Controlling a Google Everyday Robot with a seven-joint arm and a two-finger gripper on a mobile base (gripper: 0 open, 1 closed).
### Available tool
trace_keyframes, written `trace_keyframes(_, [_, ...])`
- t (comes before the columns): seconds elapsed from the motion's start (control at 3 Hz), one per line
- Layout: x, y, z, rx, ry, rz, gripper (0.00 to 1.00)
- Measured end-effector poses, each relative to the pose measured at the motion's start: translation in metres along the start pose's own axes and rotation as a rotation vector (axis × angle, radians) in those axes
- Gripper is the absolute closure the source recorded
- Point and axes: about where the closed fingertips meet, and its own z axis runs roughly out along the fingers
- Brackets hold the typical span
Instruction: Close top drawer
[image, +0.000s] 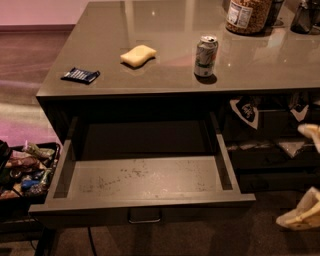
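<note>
The top drawer (145, 176) stands pulled far out of the dark grey-brown cabinet. Its pale speckled floor is bare and shows in full. Its front panel faces me at the bottom, with a small metal pull (144, 216) at centre. My gripper (303, 214) shows as pale parts at the right edge, low down, to the right of the drawer's front corner and apart from it. Part of it is cut off by the edge.
On the counter top (165, 80) lie a yellow sponge (138, 55), a drink can (205, 56), a blue packet (80, 75) and a jar (248, 15). A tray of snack packets (25, 170) sits low at left. Right-hand drawers (270, 150) have cloth and paper sticking out.
</note>
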Motion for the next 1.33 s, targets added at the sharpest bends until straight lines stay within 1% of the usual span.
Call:
trace_keyframes(0.33, [-0.010, -0.003, 0.001, 0.033, -0.057, -0.022, 0.00])
trace_keyframes(0.67, [-0.010, -0.003, 0.001, 0.030, -0.058, -0.024, 0.00])
trace_keyframes(1.0, [0.006, 0.010, 0.018, -0.038, -0.067, -0.033, 0.00])
trace_keyframes(1.33, [0.031, 0.034, 0.037, -0.174, -0.107, -0.047, 0.00])
